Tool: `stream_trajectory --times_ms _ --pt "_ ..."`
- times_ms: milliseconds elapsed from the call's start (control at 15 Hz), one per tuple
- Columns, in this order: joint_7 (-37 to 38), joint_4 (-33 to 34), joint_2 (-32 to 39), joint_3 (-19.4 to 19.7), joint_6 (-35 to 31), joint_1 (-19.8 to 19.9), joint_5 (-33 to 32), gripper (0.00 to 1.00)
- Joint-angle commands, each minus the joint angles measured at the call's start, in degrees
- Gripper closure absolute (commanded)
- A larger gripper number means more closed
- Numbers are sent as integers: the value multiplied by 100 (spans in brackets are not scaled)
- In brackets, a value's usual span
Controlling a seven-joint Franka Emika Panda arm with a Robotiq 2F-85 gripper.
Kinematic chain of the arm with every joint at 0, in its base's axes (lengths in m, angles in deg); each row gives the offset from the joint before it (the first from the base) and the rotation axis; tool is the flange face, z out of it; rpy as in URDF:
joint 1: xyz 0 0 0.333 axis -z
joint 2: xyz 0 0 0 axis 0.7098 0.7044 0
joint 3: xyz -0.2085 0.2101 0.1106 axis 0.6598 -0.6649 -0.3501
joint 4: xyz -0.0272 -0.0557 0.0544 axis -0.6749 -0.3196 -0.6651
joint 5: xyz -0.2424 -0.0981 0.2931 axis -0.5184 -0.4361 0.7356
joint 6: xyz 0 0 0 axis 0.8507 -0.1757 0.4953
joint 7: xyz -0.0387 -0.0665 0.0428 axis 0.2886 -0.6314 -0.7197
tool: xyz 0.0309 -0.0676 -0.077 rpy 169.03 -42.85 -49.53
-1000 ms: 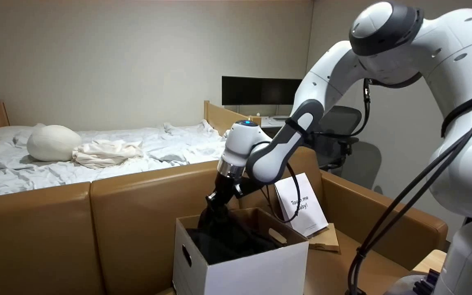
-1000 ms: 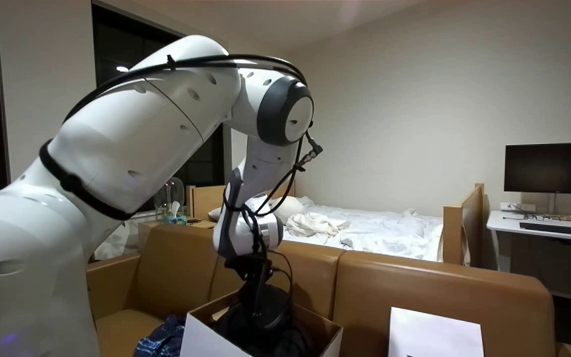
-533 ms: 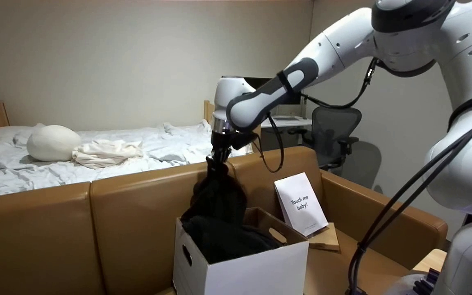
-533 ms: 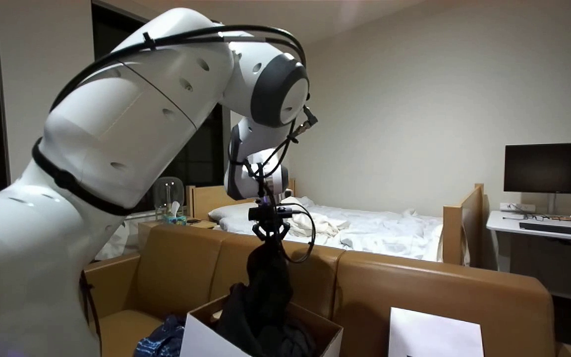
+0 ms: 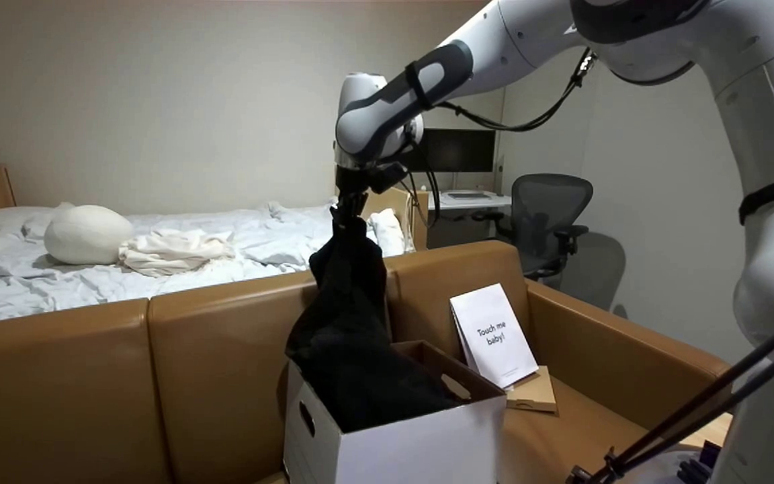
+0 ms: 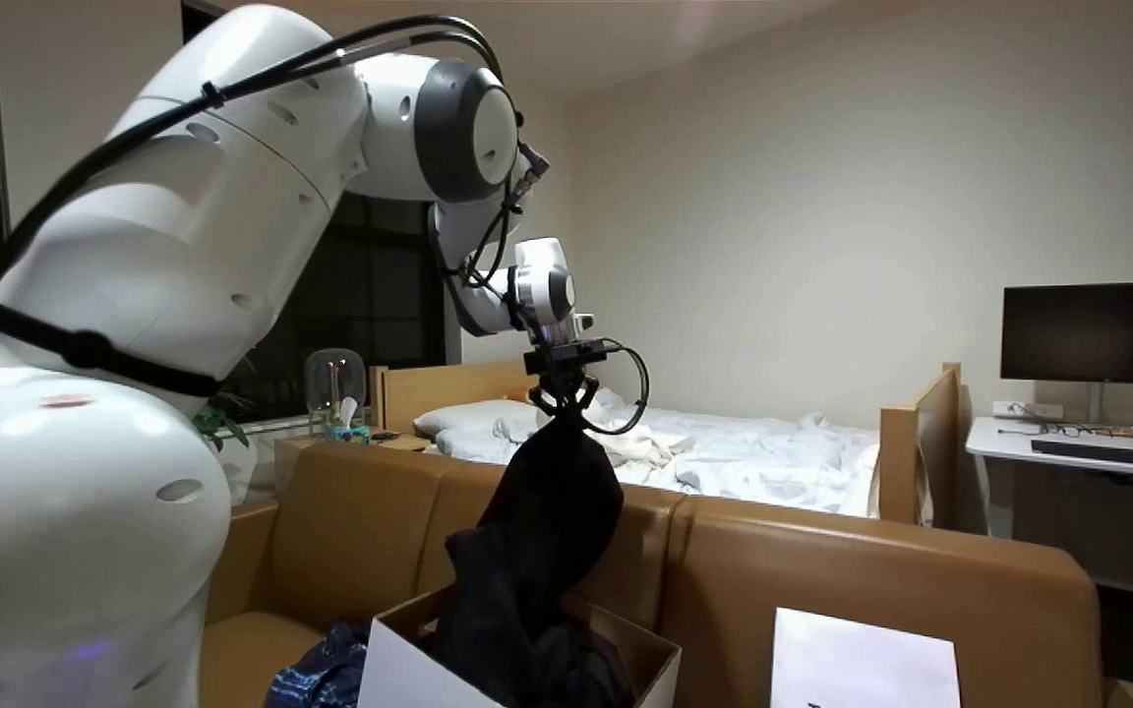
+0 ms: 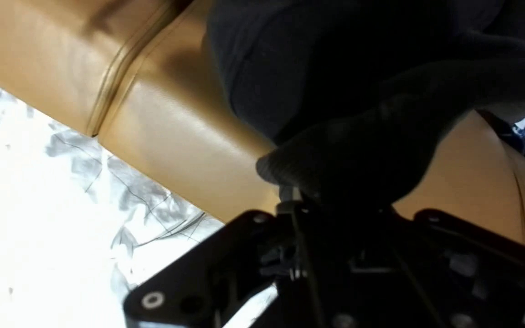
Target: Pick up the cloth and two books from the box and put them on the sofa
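Lower part of black cloth (image 5: 353, 339) invisible inside the box (image 5: 420, 444)

Black cloth (image 5: 360, 343): hangs limp from a gathered top and lies partly inside white open-topped box (image 5: 420, 447), upright before back of tan-brown leather sofa (image 5: 226, 363).

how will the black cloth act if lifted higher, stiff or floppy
Likely floppy: the black cloth hangs in soft folds below the gripper. It may trail out longer, since its lower part lies in the white cardboard box. It could swing once free, pinched only at its top.
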Motion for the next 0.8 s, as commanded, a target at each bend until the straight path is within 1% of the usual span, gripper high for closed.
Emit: stream_trajectory --times_ms 0,133,267,400,533,600,667,733 --pt "-354 575 -76 1021 345 -776 172 96" --pt "-307 959 34 1437 573 -1043 101 96" --pt "-337 1379 108 1737 897 -1193 65 96" --pt "-306 1768 156 1923 959 -1204 143 96" --pt "-293 2007 122 2094 876 -1119 164 96" --pt "-296 1918 5 2097 718 -999 350 96" --pt "-292 1637 -168 2021 524 -866 675 96" --pt "-130 1826 53 2166 772 -1131 382 85"
